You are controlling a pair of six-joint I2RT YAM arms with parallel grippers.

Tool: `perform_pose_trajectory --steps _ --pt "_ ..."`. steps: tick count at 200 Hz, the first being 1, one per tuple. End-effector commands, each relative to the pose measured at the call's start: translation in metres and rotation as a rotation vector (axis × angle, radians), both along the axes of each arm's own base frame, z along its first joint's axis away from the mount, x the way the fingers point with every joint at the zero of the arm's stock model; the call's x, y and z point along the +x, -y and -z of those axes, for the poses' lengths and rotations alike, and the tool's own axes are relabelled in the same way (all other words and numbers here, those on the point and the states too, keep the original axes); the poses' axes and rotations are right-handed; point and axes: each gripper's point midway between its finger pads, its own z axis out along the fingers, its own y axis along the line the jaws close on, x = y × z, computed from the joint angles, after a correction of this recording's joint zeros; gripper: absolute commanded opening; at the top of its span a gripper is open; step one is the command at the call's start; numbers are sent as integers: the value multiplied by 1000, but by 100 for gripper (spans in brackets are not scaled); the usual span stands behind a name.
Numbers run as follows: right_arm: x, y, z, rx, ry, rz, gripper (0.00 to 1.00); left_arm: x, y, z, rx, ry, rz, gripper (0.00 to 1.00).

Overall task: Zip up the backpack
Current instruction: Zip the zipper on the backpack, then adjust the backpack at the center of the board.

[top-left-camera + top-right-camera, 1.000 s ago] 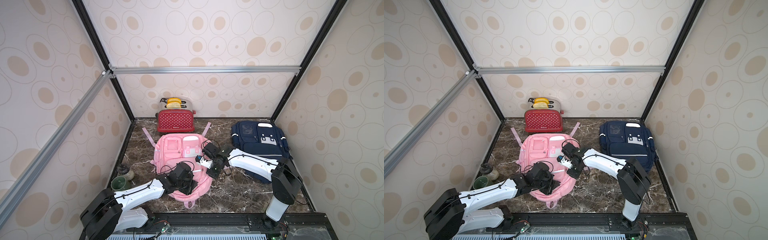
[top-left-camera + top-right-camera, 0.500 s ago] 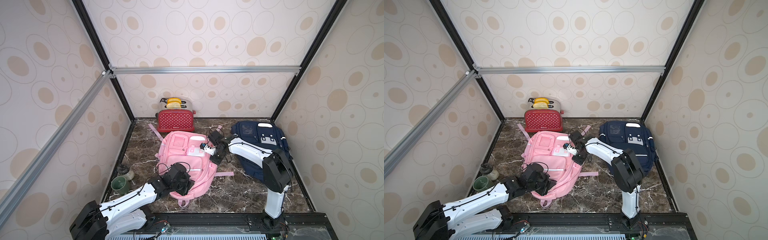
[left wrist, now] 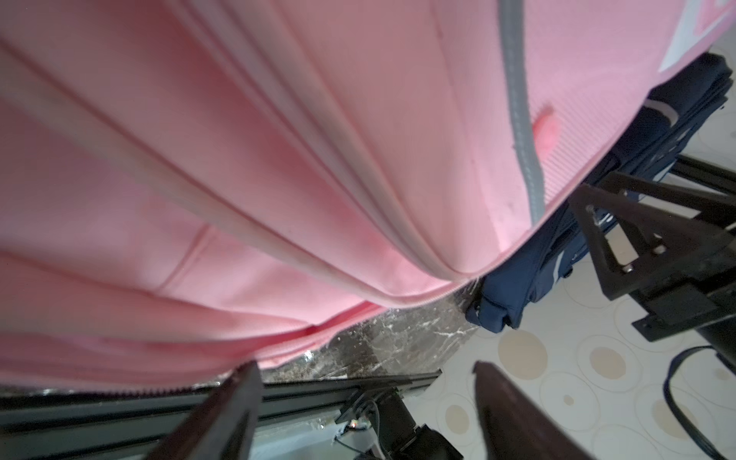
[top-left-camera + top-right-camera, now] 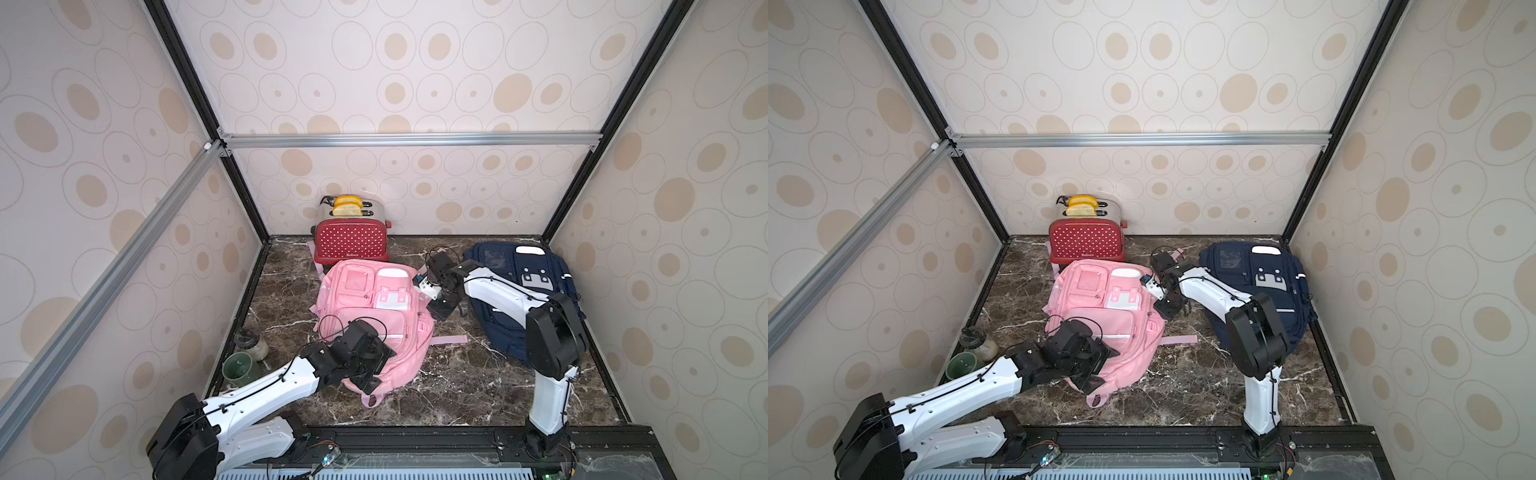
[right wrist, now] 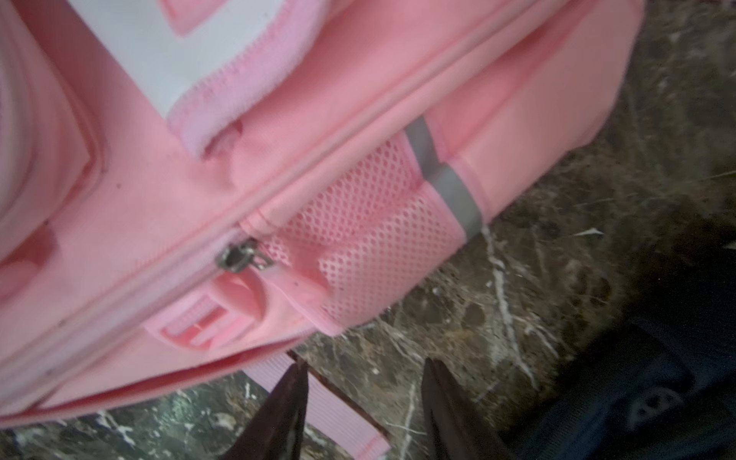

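Note:
The pink backpack (image 4: 374, 299) (image 4: 1100, 303) lies flat on the marble floor in both top views. My left gripper (image 4: 378, 370) (image 4: 1100, 365) (image 3: 362, 366) hovers over the bag's near end, open, with nothing between its fingers. At the bag's right side my right gripper (image 4: 432, 299) (image 4: 1163, 297) (image 5: 364, 362) is open and empty, above a pink strap (image 5: 334, 402). In the right wrist view a metal zipper slider (image 5: 239, 257) sits next to the mesh side pocket (image 5: 370, 235).
A navy backpack (image 4: 519, 282) (image 4: 1258, 274) lies partly beneath the right arm. A red dotted toaster (image 4: 351, 245) stands against the back wall. A green cup (image 4: 239, 368) and a jar (image 4: 251, 343) sit by the left wall.
Both grippers have opened. The right gripper moved along the pink backpack's right side toward the back wall, and the bag shifted back with it. The left gripper stayed almost in place.

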Motion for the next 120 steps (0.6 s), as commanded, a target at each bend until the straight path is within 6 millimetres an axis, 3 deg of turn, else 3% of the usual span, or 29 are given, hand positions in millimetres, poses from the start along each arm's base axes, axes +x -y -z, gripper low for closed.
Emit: perform_pose_trajectory --steps 1,21,38,53,69,81,96,120 --pt "-17 4 -36 53 18 52 55 0 -12 -29 149 76 210 99" --pt "-35 -2 -59 151 -20 61 64 6 -40 -62 402 156 411 99" --pt "-53 -15 -79 287 -73 64 66 22 -89 -95 713 244 489 99" --pt "-80 -39 -93 469 -202 59 72 42 -136 -127 972 301 495 99" --pt "-105 -61 -92 608 -349 81 75 68 -173 -149 1125 324 487 99" --pt "-118 -70 -79 618 -420 100 76 88 -191 -146 1124 299 478 99" --pt "-128 -75 -56 569 -496 117 77 108 -219 -125 1064 202 433 98" --pt "-123 -77 -25 465 -571 140 79 133 -242 -87 1039 103 457 89"
